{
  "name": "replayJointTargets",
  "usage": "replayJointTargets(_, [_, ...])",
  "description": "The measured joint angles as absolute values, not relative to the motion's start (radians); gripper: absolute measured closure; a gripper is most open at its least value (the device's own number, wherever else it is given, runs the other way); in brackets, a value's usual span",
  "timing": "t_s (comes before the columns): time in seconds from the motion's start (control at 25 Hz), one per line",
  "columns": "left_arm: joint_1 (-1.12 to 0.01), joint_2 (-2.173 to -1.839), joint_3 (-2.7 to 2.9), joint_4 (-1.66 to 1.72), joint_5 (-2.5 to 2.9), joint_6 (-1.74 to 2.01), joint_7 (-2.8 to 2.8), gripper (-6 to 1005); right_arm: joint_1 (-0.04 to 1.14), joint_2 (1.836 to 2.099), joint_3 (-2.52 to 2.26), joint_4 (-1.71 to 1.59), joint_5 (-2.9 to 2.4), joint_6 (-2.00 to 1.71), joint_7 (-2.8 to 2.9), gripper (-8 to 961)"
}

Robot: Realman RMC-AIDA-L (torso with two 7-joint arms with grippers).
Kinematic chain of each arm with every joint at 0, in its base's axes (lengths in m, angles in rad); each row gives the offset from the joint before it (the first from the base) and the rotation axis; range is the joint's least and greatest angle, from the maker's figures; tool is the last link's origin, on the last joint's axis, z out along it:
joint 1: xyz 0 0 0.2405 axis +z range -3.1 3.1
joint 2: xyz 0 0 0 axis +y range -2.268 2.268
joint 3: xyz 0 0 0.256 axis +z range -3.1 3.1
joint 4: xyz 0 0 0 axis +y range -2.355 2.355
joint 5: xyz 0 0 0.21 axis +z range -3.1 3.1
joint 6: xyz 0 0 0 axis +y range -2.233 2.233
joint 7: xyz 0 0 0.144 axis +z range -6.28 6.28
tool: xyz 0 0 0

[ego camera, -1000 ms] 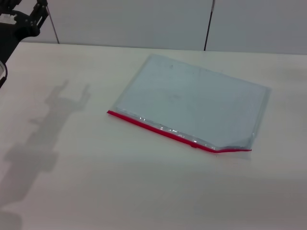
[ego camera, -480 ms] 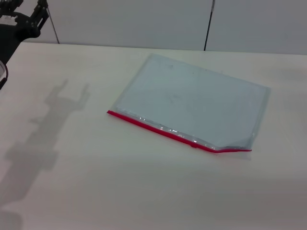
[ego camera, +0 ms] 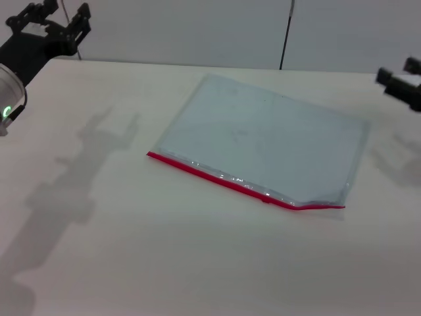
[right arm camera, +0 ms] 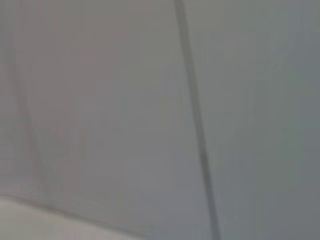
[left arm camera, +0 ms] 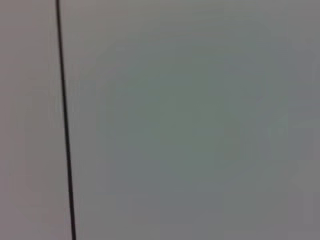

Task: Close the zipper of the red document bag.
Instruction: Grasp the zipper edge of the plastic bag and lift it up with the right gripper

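We find the red document bag (ego camera: pixel 263 141) flat on the counter (ego camera: pixel 131 250) at frame centre, its zipper (ego camera: pixel 237 183) along the lower edge. The left gripper (ego camera: pixel 60 18), fingers partly open, sits upper left; the right gripper (ego camera: pixel 400 82) shows at the right edge, finger state indeterminable. Both are well apart from the bag. We advise pinning one end and drawing the slider steadily.

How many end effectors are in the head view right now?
2. The left end effector is raised over the table's far left corner; the right end effector enters at the right edge, partly cut off, beyond the translucent red-trimmed document bag.
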State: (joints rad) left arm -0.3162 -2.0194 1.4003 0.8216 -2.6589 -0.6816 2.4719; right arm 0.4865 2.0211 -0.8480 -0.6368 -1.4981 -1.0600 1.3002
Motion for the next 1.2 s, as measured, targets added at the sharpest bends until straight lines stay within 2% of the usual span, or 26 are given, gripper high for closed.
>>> replayJointTargets(0.56, [-0.318, -2.019, 1.399, 0.876, -2.563, -0.62, 2.452, 404, 0.482, 2.027, -0.857, -0.76, -1.892, -1.413, 1.308, 220])
replayJointTargets(1.2, [-0.314, -2.019, 1.398, 0.926, -2.512, -0.578, 2.427, 411, 0.512, 2.029, -0.89, -0.782, -2.076, -1.381, 1.318, 219])
